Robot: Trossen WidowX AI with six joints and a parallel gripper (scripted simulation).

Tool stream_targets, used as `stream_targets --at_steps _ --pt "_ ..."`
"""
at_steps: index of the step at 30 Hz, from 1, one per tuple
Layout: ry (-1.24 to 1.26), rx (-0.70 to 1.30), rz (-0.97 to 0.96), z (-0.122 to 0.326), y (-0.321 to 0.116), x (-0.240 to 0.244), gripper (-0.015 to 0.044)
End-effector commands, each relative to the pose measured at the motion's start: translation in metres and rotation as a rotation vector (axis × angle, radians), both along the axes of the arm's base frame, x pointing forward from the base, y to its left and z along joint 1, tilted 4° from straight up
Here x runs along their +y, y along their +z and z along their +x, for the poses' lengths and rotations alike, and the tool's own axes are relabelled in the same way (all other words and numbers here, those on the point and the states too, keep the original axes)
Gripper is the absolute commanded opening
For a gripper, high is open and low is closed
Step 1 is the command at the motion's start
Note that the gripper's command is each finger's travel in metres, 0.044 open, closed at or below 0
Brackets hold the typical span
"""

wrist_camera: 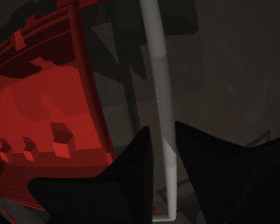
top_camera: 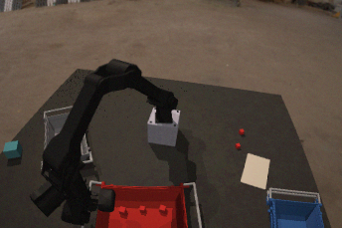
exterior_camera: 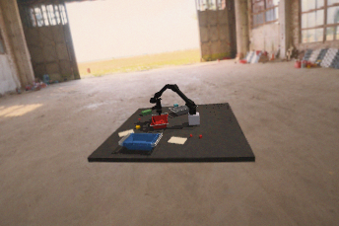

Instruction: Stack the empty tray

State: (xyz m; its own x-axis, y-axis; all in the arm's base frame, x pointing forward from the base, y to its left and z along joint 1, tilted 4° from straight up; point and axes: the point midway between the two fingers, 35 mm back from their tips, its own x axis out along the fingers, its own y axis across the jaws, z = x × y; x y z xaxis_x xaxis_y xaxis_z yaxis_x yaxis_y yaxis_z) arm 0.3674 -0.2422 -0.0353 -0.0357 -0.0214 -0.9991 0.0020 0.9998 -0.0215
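Observation:
The red tray (top_camera: 144,187) (exterior_camera: 159,125) (wrist_camera: 93,102) stands on the table with small red blocks (top_camera: 142,208) (wrist_camera: 63,145) inside. Its right bar (top_camera: 198,207) is out past that end. At the left end a bar (top_camera: 92,183) shows, partly hidden by the arm. My gripper (exterior_camera: 159,113) (wrist_camera: 161,130) is low at an end of the red tray, partly open with nothing gripped. In the wrist view a grey bar (wrist_camera: 161,85) runs between the fingertips, beyond the tray's wall; its depth against the tips is unclear. A grey tray (top_camera: 56,127) (exterior_camera: 181,111), seemingly empty, is partly hidden behind the arm.
A blue tray (top_camera: 295,212) (exterior_camera: 140,141) with wire bars stands at the right in the top view. A teal cube (top_camera: 12,149) is at the left. A cream tile (top_camera: 256,170) (exterior_camera: 177,140) and two red pieces (top_camera: 242,131) (top_camera: 238,145) lie right of the arm's base (top_camera: 163,132).

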Motion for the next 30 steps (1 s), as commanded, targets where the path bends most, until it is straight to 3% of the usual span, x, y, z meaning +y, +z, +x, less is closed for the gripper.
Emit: stream_targets --at_steps 1,17,30 --pt "0.006 0.001 -0.006 -0.001 -0.006 -0.001 0.0081" --pt "0.006 0.001 -0.003 0.001 0.027 0.032 0.0081" --pt "0.006 0.001 0.001 0.000 0.009 0.073 0.0081"
